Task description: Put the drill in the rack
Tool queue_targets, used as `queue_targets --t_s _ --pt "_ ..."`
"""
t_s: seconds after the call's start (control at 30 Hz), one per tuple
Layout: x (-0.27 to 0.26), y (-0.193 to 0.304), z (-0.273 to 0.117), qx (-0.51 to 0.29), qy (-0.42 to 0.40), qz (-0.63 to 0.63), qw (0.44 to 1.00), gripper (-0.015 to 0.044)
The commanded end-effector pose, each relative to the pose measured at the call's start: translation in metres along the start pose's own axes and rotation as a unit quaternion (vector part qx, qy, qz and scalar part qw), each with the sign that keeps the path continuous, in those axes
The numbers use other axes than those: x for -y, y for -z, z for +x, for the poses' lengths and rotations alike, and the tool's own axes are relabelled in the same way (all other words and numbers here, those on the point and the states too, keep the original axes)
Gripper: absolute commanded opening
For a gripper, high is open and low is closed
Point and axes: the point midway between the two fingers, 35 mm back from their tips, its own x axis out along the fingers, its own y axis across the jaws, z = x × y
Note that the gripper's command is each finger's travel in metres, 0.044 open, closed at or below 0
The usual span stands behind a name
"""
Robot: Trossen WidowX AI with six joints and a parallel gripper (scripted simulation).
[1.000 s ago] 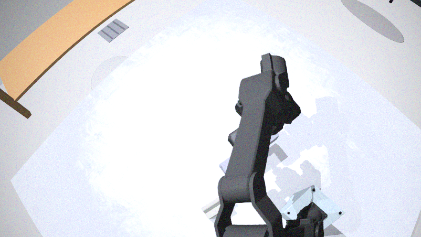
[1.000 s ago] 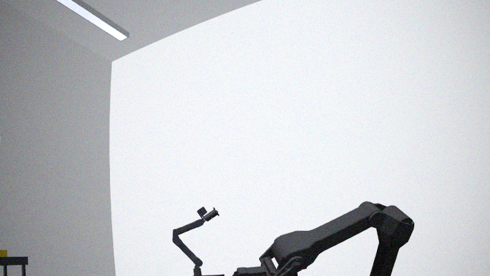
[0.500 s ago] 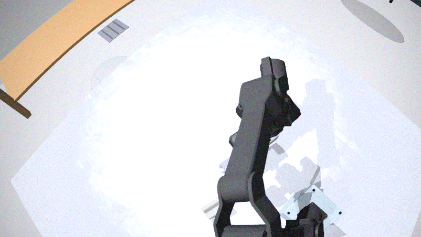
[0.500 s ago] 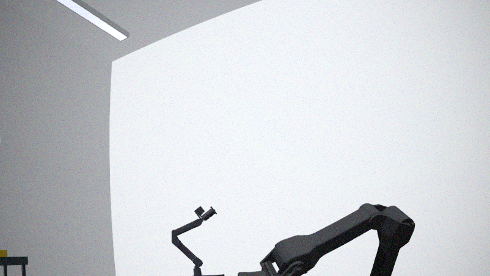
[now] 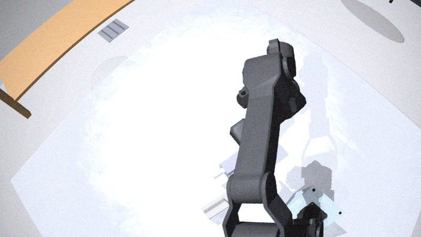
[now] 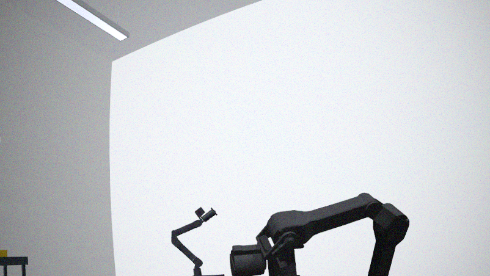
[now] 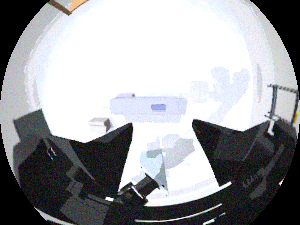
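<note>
The claw [image 7: 162, 123] is wide open, with nothing held. A lavender block [image 7: 145, 105] lies on the counter [image 5: 153, 111] [image 7: 150, 59].

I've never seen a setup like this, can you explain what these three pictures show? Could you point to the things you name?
The machine is one black robot arm [image 5: 261, 126] [image 6: 336, 212] with a two-fingered gripper [image 7: 162, 123]. The top picture looks down on it. The exterior one views it from the side, with another, smaller-looking arm [image 6: 185, 236] behind. The wrist one looks out past the gripper's own fingers, which stand apart and hold nothing. On the bright, washed-out surface lies a pale lavender block [image 7: 132, 106] with a bluer patch [image 7: 158, 107], and a small whitish block [image 7: 99, 122]. I can't tell which is the drill or key.
</note>
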Motion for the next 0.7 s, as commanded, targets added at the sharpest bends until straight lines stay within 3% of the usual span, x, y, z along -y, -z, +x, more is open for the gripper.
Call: queue_targets --t_s 0.0,0.13,0.33,0.67 --pt "-0.03 -0.009 0.022 -0.004 0.005 -0.133 0.991 0.044" --pt "-0.084 -0.017 0.058 -0.005 0.008 -0.388 0.921 0.044" --pt "-0.154 -0.002 0.106 -0.001 -0.015 -0.677 0.736 0.044" --pt "-0.158 0.0 0.108 0.0 -0.017 -0.692 0.721 0.044"
